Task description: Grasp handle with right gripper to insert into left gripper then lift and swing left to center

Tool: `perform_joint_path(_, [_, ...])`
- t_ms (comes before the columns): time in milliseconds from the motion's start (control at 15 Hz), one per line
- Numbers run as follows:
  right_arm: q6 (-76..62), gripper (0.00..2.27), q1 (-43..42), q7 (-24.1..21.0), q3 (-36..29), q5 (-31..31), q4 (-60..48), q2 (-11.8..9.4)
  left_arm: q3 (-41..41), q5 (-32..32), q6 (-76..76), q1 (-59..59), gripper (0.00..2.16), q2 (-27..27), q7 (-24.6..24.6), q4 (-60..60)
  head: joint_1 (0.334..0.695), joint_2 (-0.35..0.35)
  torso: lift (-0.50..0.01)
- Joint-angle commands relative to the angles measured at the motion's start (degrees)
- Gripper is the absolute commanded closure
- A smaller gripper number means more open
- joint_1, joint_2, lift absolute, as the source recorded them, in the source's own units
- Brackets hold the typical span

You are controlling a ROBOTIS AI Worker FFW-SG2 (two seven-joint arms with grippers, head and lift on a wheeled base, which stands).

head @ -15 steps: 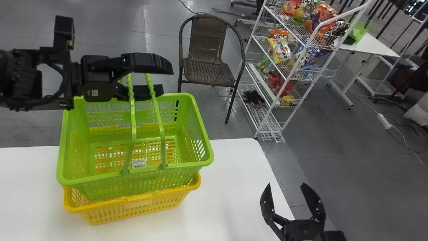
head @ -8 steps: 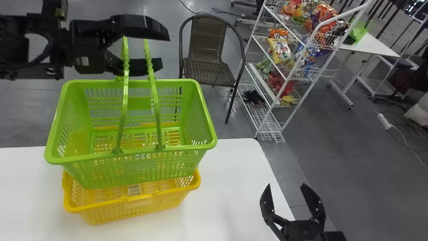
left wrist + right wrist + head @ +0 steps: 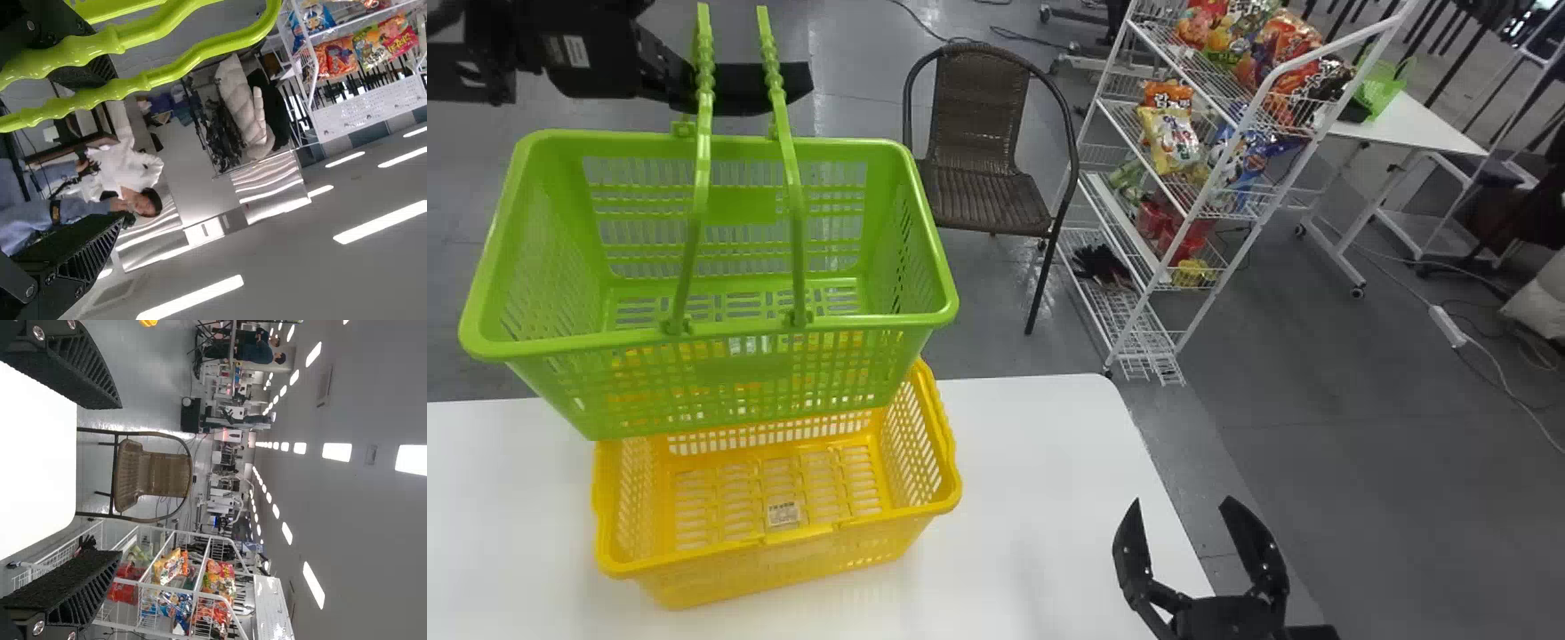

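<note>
One green basket (image 3: 854, 324) hangs by two handles (image 3: 701, 178) from the left hand (image 3: 738, 89).

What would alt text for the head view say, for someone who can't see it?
A green slatted plastic basket hangs by its two green handles from the black left gripper, above a yellow slatted plastic basket on a white table. The black right gripper is open near the table's right edge; a brown woven chair stands beyond.

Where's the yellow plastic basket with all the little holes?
In the head view, the yellow plastic basket sits left of centre on the white table, its far edge partly hidden behind the green plastic basket.
</note>
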Motion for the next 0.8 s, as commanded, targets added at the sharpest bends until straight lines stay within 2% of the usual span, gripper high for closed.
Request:
perform_joint_path(0, [-0.18,0.01,0.00,0.00,0.15,0.04,-0.09,-0.03,-0.03,1.50,0.24,-2.02,0.34,0.69,0.08,2.73,0.660,-0.350,0.000])
perform_joint_path(67, [-0.18,0.01,0.00,0.00,0.15,-0.05,0.00,-0.03,0.06,1.50,0.24,-2.28,0.42,0.86,0.60,3.26,0.657,-0.350,0.000])
perform_joint_path(133, [-0.18,0.01,0.00,0.00,0.15,-0.05,-0.09,0.06,0.06,1.59,0.24,-2.72,0.60,0.95,1.31,3.35,0.654,-0.350,0.000])
perform_joint_path(200, [-0.18,0.01,0.00,0.00,0.24,-0.05,-0.09,0.06,-0.21,1.50,0.24,-3.34,0.85,1.21,1.48,3.79,0.652,-0.350,0.000])
perform_joint_path(267, [-0.18,0.01,0.00,0.00,0.24,-0.05,0.00,0.06,-0.56,1.41,0.24,-3.78,1.33,1.48,1.66,4.14,0.649,-0.350,0.000])
perform_joint_path(333, [-0.18,0.01,0.00,0.00,0.41,0.04,0.00,0.06,-0.56,1.32,0.24,-4.39,1.41,1.83,2.01,4.49,0.647,-0.350,0.000])
perform_joint_path(467, [-0.35,0.01,-0.09,0.00,0.68,0.04,0.00,-0.03,-1.61,-0.17,0.24,-5.80,2.05,2.53,1.75,4.49,0.646,-0.350,0.000])
perform_joint_path(733, [-0.35,0.01,-0.18,0.00,1.03,0.04,0.00,-0.03,-3.11,-1.31,0.24,-7.12,2.06,4.55,0.87,4.49,0.640,-0.339,0.000])
